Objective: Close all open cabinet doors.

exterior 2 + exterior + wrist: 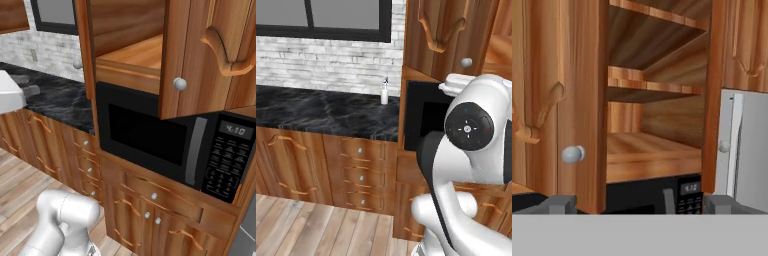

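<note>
The upper cabinet above the black glossy microwave [165, 140] stands open. Its left reddish-brown wood door with arch moulding and a round silver knob [559, 100] is swung outward, and the right door of the same make [739, 45] is also ajar beside a grey appliance panel [752, 150]. Bare wooden shelves [654, 87] show between them. The tool [634, 204] faces the opening, its two dark fingertips [559, 204] set wide apart, released and holding nothing. To the left, a black marbled worktop [321, 112] carries a small white soap bottle [384, 92] near the white brick wall [326, 60].
</note>
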Controlling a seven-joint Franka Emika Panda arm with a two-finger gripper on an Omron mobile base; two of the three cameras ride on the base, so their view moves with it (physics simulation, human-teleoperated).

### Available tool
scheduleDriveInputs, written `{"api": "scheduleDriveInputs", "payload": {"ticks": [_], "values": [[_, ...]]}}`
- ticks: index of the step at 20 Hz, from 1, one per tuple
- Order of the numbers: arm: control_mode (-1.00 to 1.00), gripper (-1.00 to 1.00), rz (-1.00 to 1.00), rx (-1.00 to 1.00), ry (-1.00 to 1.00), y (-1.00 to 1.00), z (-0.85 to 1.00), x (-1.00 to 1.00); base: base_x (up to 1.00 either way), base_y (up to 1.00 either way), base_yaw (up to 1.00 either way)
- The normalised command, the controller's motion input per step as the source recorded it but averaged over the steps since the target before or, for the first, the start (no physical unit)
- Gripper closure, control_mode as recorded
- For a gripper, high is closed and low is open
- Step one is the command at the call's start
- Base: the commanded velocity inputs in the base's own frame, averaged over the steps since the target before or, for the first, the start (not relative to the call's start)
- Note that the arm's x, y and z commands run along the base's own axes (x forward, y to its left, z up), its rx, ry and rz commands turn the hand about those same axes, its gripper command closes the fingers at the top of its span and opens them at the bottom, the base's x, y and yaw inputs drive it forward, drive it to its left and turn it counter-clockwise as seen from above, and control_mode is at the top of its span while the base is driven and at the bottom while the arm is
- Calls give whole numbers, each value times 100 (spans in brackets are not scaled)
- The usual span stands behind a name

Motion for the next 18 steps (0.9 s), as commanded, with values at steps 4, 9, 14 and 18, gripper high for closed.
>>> {"api": "scheduleDriveInputs", "payload": {"ticks": [4,9,14,18], "values": [[-100,-100,1,0,0,-6,-5,33,0,0,0],[-100,-100,9,0,0,-28,-3,34,0,0,0],[-100,-100,15,3,0,-42,-3,40,0,0,0],[-100,-100,13,0,0,-32,-8,43,0,0,0]]}}
